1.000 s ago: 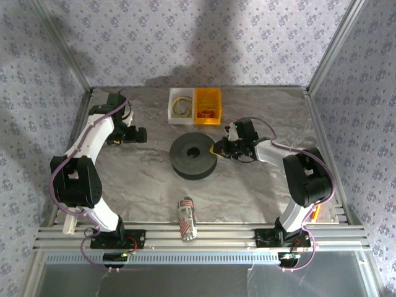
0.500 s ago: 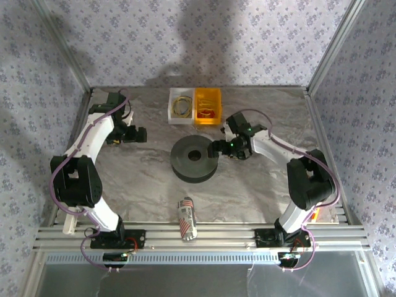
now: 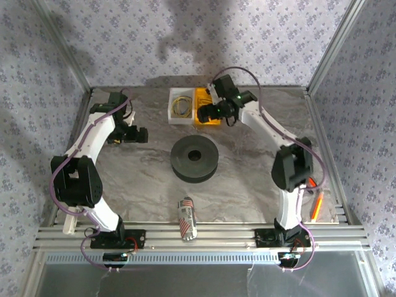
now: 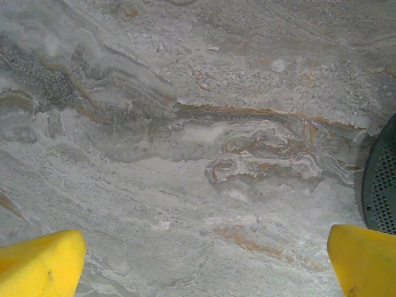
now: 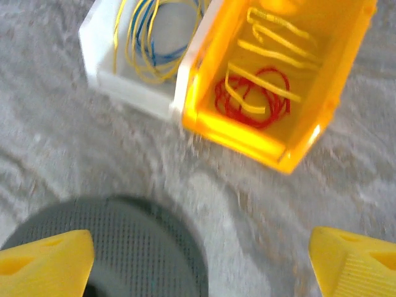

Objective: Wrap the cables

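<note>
Lab robot cell — alu rail frame point(image 3: 235, 234), patterned backdrop walls point(image 3: 260, 43), marble-look tabletop point(image 3: 142, 185).

A: What is getting cut off at the right wrist?
B: The spool point(image 5: 124, 241) is running off the bottom edge and the white bin point(image 5: 133, 91) off the top. It is all looking blurred.
A: And from above?
B: The right gripper point(image 3: 201, 114) is covering part of the orange bin point(image 3: 216, 93).

Both arms wore white shells over black joints — the left arm point(image 3: 93, 133) and the right arm point(image 3: 263, 124) alike. Thin purple leads point(image 3: 53, 173) looped along each. The fingers point(image 4: 40, 263) were bright yellow — blunt, wedge-shaped.
</note>
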